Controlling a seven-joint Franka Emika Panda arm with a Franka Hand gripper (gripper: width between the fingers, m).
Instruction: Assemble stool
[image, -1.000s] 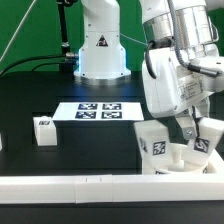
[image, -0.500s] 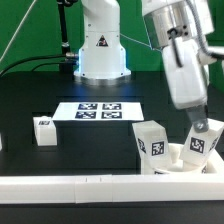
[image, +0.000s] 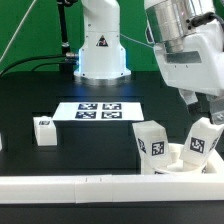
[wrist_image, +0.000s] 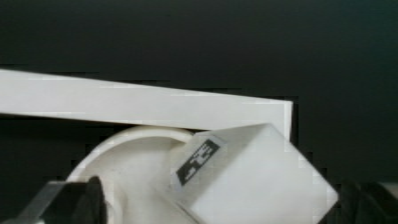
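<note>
Smooth white plastic seat (image: 178, 153) and block legs (image: 152, 143), printed tags matt, stand on a matt black table (image: 40, 95); the arm (image: 190, 50) wears glossy white casing, the border wall (image: 70, 186) smooth matt white

Green backdrop (image: 28, 30) behind black table (image: 90, 150)

Mostly hidden behind the border wall (image: 90, 186) and the legs (image: 152, 143) standing in it: the seat (image: 178, 159). Cropped at the exterior view's left edge: a white block (image: 2, 141). Too blurred to read in the wrist view: the tag (wrist_image: 201, 160). Wide: opening of the gripper (image: 204, 108).
</note>
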